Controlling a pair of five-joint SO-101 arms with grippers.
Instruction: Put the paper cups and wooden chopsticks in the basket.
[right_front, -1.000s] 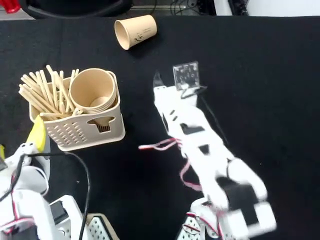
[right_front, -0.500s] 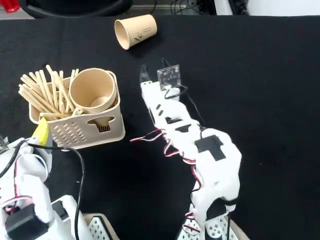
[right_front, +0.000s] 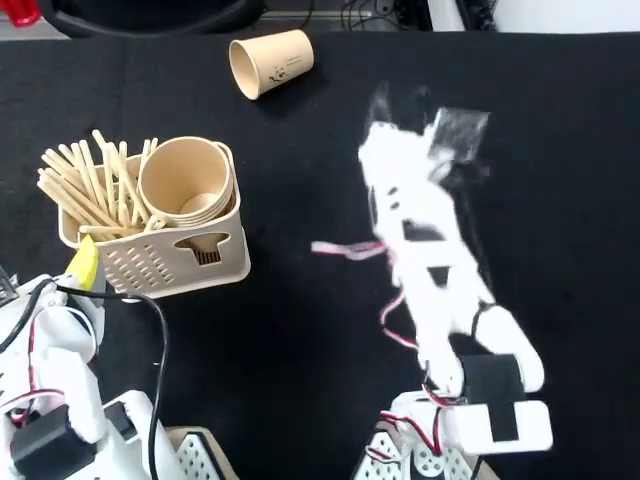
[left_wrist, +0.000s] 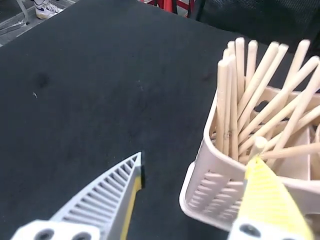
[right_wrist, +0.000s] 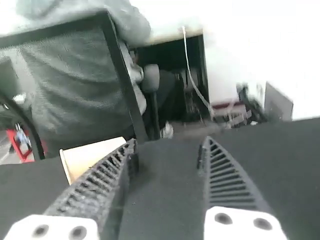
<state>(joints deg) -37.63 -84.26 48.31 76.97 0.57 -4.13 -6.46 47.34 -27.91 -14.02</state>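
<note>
On your black table (right_front: 560, 150), the right arm (right_front: 430, 260) stretches up the middle toward the far edge. On the left arm's side stands the pale slotted basket (right_front: 170, 262), upright and close beside that arm. In one half of the basket sit the stacked paper cups (right_front: 185, 180), mouths up. The other half holds the wooden chopsticks (right_front: 90, 185), which lean and fan out over its rim. A lone paper cup (right_front: 270, 62) lies on its side on the table near the far edge, outside the basket. Your left tool (left_wrist: 197, 159) is spread at the basket's near corner by the chopsticks, its yellow finger at the wall, contact unclear. Your right tool (right_wrist: 168, 145) is spread too, with nothing between its fingers, and the lone cup lies off beyond one fingertip.
</note>
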